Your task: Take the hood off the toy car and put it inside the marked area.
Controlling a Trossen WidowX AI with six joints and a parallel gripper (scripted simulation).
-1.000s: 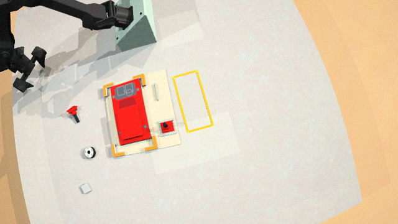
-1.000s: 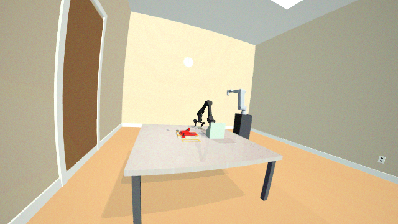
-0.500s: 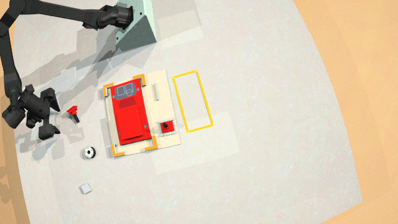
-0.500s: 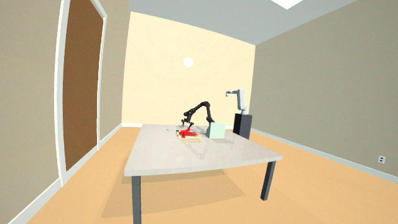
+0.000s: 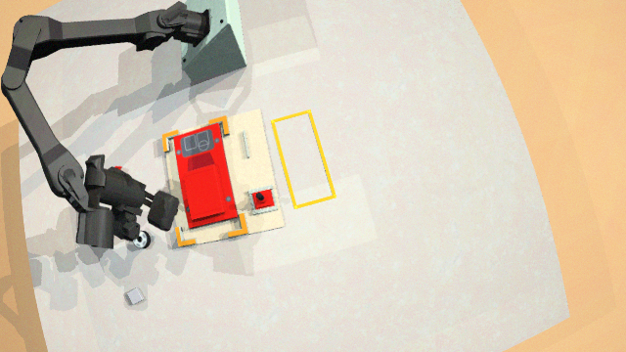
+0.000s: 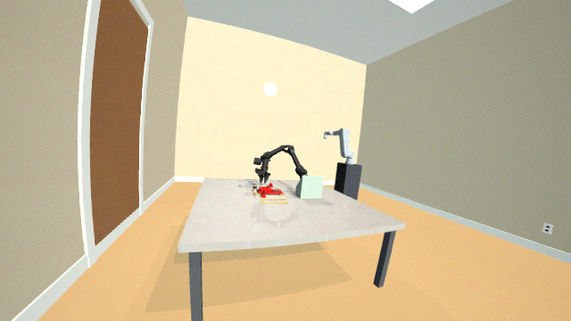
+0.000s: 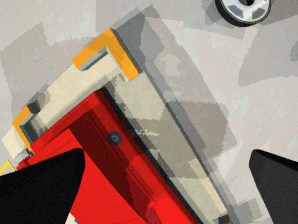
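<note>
The red toy car (image 5: pixel 221 152) (image 6: pixel 273 192) (image 7: pixel 98 110) sits on a cream board (image 5: pixel 254 124) between orange corner brackets. A raised red panel (image 5: pixel 205 193) (image 7: pixel 102 200) and a grey drawn panel show on its top; which part is the hood is not clear. My gripper (image 6: pixel 264 181) (image 7: pixel 172 160) is open and empty, pointing down. In the wrist view one finger overlaps the car and the other shows past the board's long edge. In the top view its own body hides the fingertips. The marked area, a yellow outline (image 5: pixel 322 154) (image 6: pixel 275 204), lies beyond the board.
A small red block (image 5: pixel 268 199) with a black knob sits in a holder on the board. A wheel (image 5: pixel 142 240) (image 7: pixel 245 9) and a small grey block (image 5: pixel 135 296) lie on the table. A red piece (image 5: pixel 118 168) shows partly under the arm. A pale green block (image 6: pixel 311 187) stands at the arm's base.
</note>
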